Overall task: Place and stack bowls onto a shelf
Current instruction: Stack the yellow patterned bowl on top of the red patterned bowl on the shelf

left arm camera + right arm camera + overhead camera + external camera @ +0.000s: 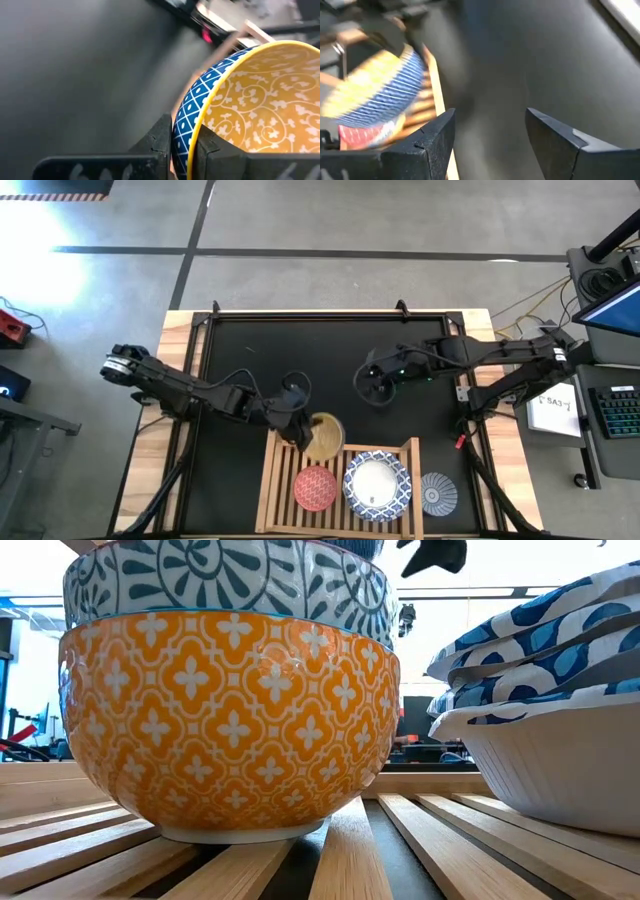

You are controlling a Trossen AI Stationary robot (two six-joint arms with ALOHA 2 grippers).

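Left claw carries a bowl to the shelf

The left claw (181,150) is clamped on the rim of the blue-and-yellow bowl (250,105), which hangs tilted over the shelf's (410,455) far rail, with the red bowl (315,487) and the white stack (377,485) beyond it. Held by one edge only, it could slip or clip the rail. The right claw (490,135) waits wide open and empty, well apart over the mat (330,350).

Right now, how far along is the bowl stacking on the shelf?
Done: the shelf holds a red bowl and a stack of white bowls.
In hand: the left gripper is shut on the rim of a yellow bowl, at the shelf's far edge.
Left: a grey-blue bowl sits on the mat beside the shelf. The right gripper is open and empty.
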